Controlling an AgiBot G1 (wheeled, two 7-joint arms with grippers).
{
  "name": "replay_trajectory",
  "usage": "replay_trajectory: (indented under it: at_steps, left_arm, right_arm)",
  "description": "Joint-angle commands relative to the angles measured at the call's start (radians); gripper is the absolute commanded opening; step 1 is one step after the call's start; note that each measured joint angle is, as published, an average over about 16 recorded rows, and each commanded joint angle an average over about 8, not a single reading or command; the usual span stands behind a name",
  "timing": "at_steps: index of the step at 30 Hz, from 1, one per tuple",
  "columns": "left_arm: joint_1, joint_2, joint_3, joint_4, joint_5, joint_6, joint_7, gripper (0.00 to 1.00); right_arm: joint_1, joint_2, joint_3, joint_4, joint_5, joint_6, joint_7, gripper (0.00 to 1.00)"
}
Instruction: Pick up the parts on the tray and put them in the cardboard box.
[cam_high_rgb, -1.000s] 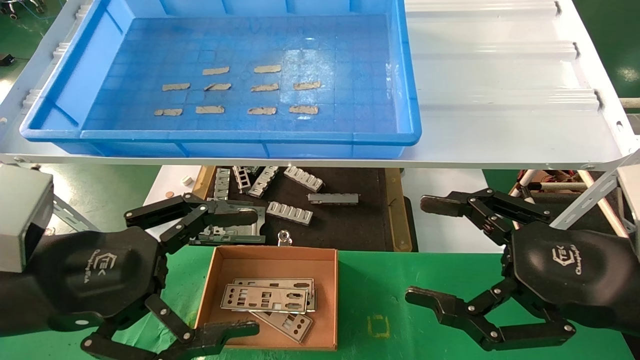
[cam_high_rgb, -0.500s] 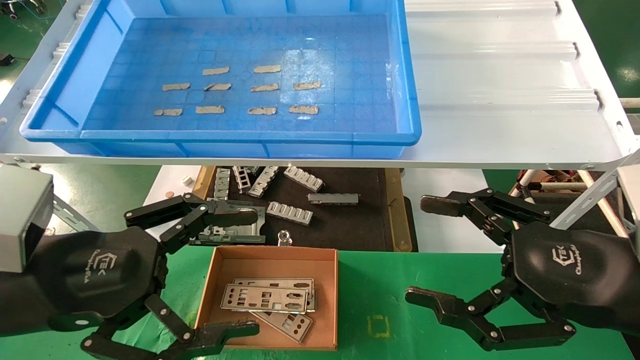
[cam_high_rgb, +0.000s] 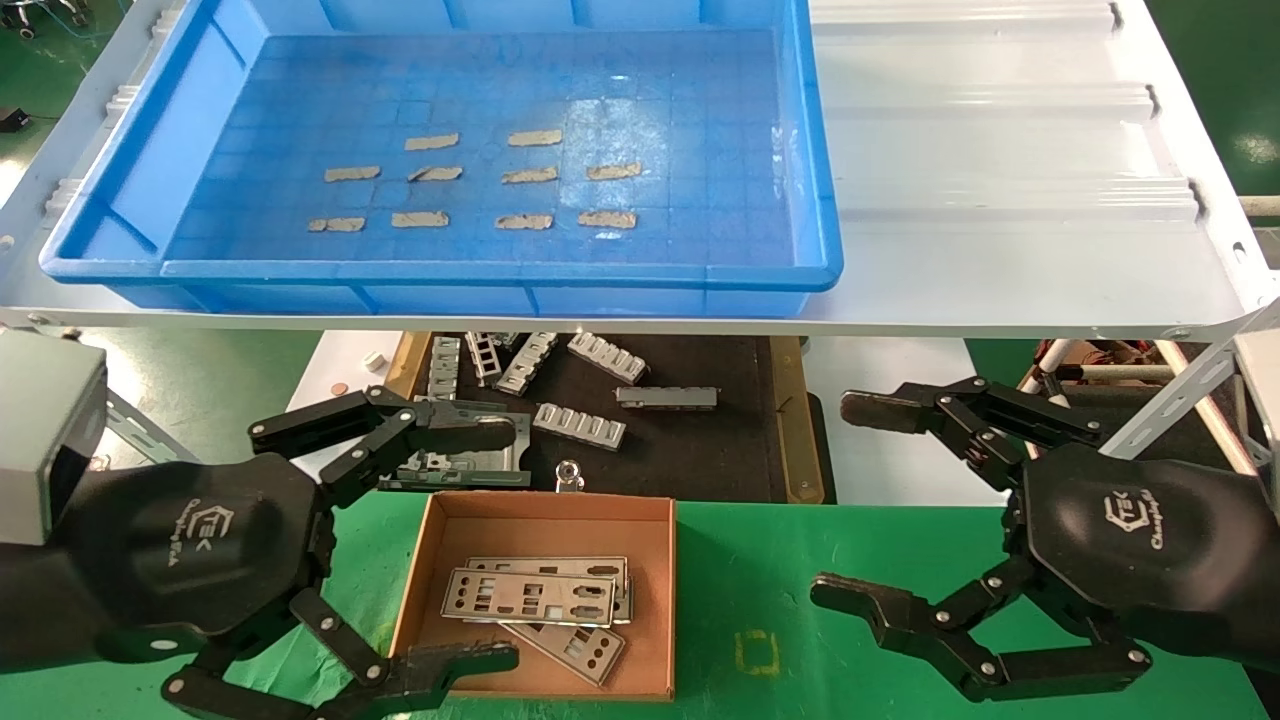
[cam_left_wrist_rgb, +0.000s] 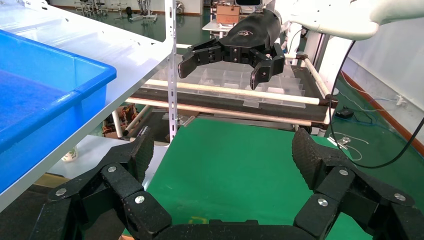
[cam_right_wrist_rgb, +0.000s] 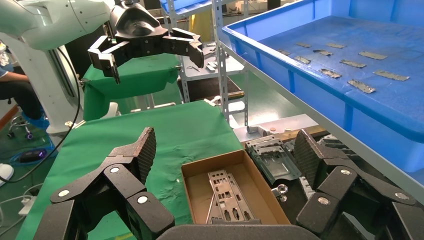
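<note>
The blue tray (cam_high_rgb: 500, 275) sits on a white shelf at the top of the head view; its floor holds only tan strips (cam_high_rgb: 432, 142), no parts. Three punched silver plates (cam_high_rgb: 530, 597) lie stacked in the cardboard box (cam_high_rgb: 545, 512) on the green cloth; they also show in the right wrist view (cam_right_wrist_rgb: 227, 192). My left gripper (cam_high_rgb: 500, 545) is open and empty, just left of the box. My right gripper (cam_high_rgb: 845, 500) is open and empty, right of the box, above the cloth. The tray also shows in the right wrist view (cam_right_wrist_rgb: 320, 80).
A black mat with wooden edges (cam_high_rgb: 700, 450) under the shelf holds ribbed grey bars (cam_high_rgb: 580, 425) and a metal bracket (cam_high_rgb: 470, 465). The shelf's front edge (cam_high_rgb: 640, 325) is beyond both grippers. A shelf post (cam_left_wrist_rgb: 172, 75) stands near the left gripper.
</note>
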Motion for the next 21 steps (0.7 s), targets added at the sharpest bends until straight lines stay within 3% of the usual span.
replay_trajectory:
  at_steps: [1,21]
  left_arm:
    - [0.000,0.000,0.000,0.000,0.000,0.000,0.000,1.00]
    - [0.000,0.000,0.000,0.000,0.000,0.000,0.000,1.00]
  right_arm:
    - [0.000,0.000,0.000,0.000,0.000,0.000,0.000,1.00]
    - [0.000,0.000,0.000,0.000,0.000,0.000,0.000,1.00]
